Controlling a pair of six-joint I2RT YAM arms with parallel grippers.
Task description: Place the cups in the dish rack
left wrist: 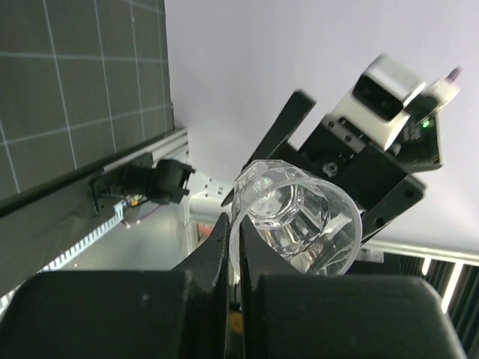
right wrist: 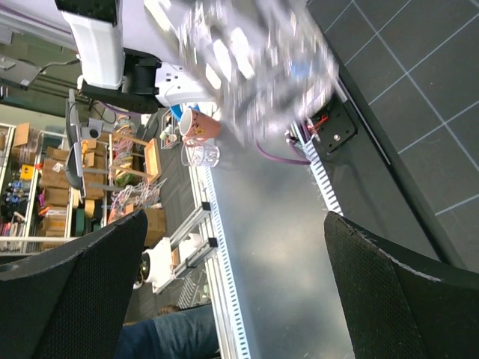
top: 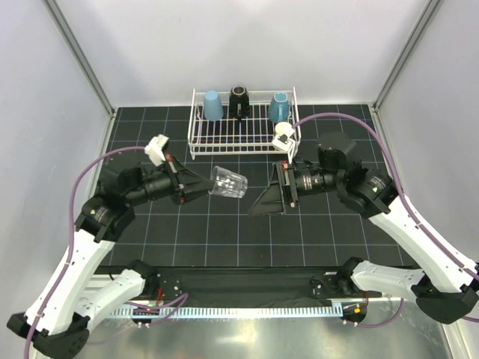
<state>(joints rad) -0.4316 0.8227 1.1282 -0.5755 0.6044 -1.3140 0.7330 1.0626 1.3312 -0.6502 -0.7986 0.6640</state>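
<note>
While sideways, glass (top: pixel 229 183) between left jaws.

Right claw (right wrist: pixel 236 224) is spread wide, so you just get its two black fingers (right wrist: pixel 75 299) poking in at the bottom corners. Up top in the middle there's a clear glass (right wrist: pixel 254 67), super blurry, can't make out much more. The dark gridded table (right wrist: pixel 419 67) fills the upper right, with a silver metal strip (right wrist: pixel 262 247) running alongside it and a purple cable (right wrist: pixel 278 155) looping at the edge. Way back: a pink mug (right wrist: pixel 199 126), cluttered shelves (right wrist: pixel 45 149), somebody's jeans (right wrist: pixel 172 336).
</note>
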